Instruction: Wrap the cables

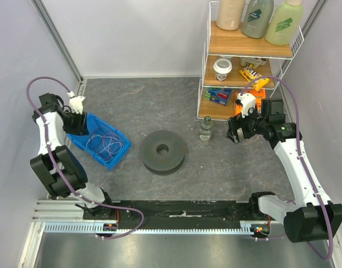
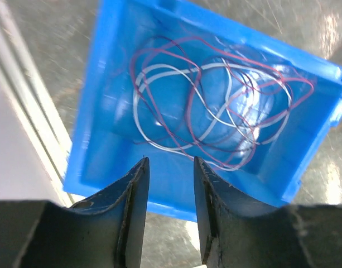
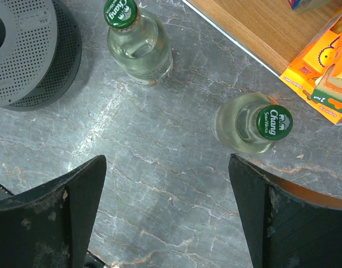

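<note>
Near the left edge of the surface (image 1: 159, 106), the cables (image 1: 102, 144) (image 2: 215, 106) lie loose in the blue bin (image 1: 119, 158) (image 2: 112, 151). The left pincer (image 1: 77, 124) (image 2: 169, 167) hangs over the bin's end closest to that edge. Its jaws stand a little apart with nothing between them.

From the left wrist, the tangle lies ahead of the fingertips and below them, toward the bin's other end. The loops have no single long axis. They spread along the bin's length, which runs slantwise from the left edge toward the middle of the near edge. We judge that the coming move is a reach forward and down into the loops, and that it falls to the left arm, which is plainly the nearer.

The right pincer (image 1: 236, 134) (image 3: 166, 167) is well apart from the cables, by the right edge in front of the shelf (image 1: 249, 50). Its jaws are spread wide and hold nothing. The spool (image 1: 163, 151) (image 3: 25, 50) lies flat at the centre of the surface, between the bin and the right arm.

We count one bin, one spool and one shelf. We count two bottles from the right wrist, one just beside the spool (image 3: 138, 42) and one at the shelf's foot (image 3: 254, 125). The cables are white strands and pink-red strands, and they overlap too much for us to count them.
</note>
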Available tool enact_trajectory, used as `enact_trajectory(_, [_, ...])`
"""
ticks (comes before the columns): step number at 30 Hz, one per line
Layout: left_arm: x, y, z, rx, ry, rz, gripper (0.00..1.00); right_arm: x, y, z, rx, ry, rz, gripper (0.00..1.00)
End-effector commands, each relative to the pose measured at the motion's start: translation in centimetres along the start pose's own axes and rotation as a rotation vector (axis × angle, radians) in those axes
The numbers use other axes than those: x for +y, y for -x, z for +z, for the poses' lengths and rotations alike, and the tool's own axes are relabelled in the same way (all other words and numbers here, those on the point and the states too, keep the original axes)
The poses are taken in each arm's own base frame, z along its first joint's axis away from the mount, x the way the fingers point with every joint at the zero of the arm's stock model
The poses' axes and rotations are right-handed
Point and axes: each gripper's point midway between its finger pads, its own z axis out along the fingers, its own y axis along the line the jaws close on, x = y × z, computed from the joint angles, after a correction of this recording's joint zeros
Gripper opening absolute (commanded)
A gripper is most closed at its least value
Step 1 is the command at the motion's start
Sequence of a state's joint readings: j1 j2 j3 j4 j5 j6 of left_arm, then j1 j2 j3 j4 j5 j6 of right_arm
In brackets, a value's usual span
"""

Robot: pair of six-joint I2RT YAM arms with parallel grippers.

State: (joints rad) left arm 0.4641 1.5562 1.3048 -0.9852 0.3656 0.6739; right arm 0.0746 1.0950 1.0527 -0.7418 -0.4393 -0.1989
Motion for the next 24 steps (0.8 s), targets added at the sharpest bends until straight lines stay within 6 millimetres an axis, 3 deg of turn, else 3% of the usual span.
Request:
enact_trajectory(1, [1.5,4.7,-1.4,-0.227,-0.005,0.085,0.44,-0.3,1.2,-0.4,-0.03,-0.009,-0.02,0.98])
enact_trajectory(5, [1.6,5.3,-0.2,-0.284,-0.011,0.168,0.44,-0.3,1.2,-0.3,-0.028,-0.008,-0.017,0.98])
enact_trajectory(15, [2.5,3.0,5.0,-0.236,-0.066,0.245,0.5,-0.3,0.4,0.0,-0.017,-0.011,-0.01,0.98])
enact_trajectory(24, [3.6,4.0,7.4,-0.329,-0.032,0.344,0.51,-0.4,0.0,0.2,-0.004,-0.01,-0.008,0.98])
